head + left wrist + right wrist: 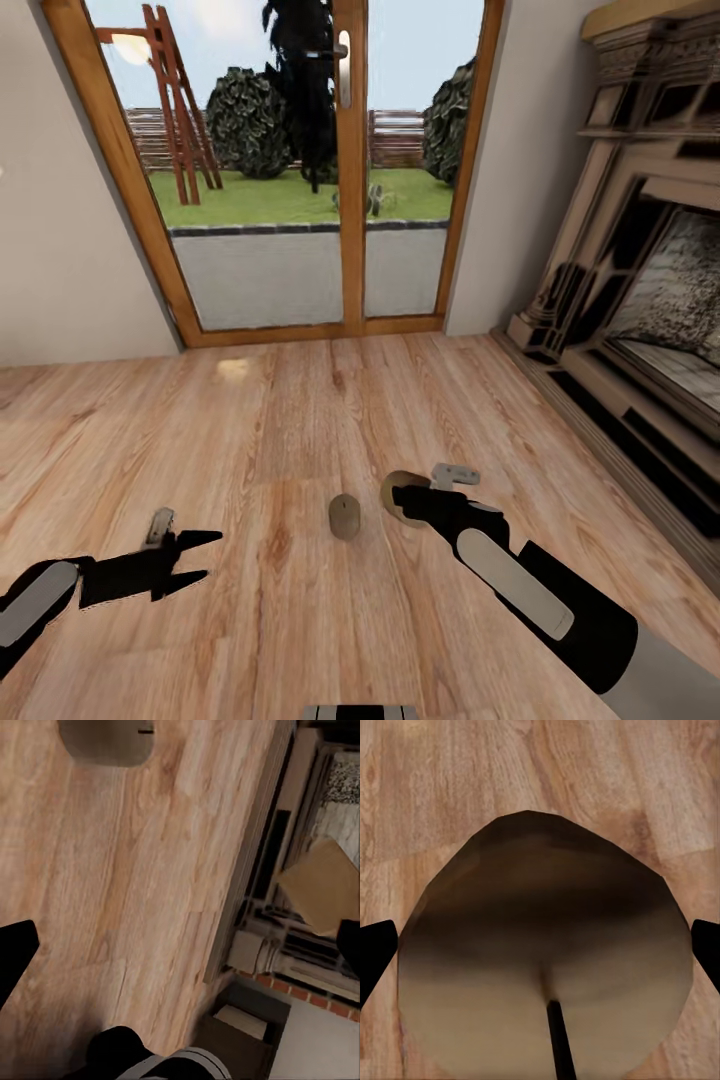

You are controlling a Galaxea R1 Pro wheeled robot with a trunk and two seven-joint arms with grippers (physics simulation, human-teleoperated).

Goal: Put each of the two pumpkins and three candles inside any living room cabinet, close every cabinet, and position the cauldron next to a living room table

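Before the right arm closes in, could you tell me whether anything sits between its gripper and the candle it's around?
Nothing visible does. The right gripper is already around one candle, its two fingers spread on either side with the candle filling the gap between. The other candle lies apart, toward the left arm.

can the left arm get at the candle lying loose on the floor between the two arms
Probably yes. The candle lies on bare wooden floor with nothing between it and the open left tool. The right tool is busy around a second candle.
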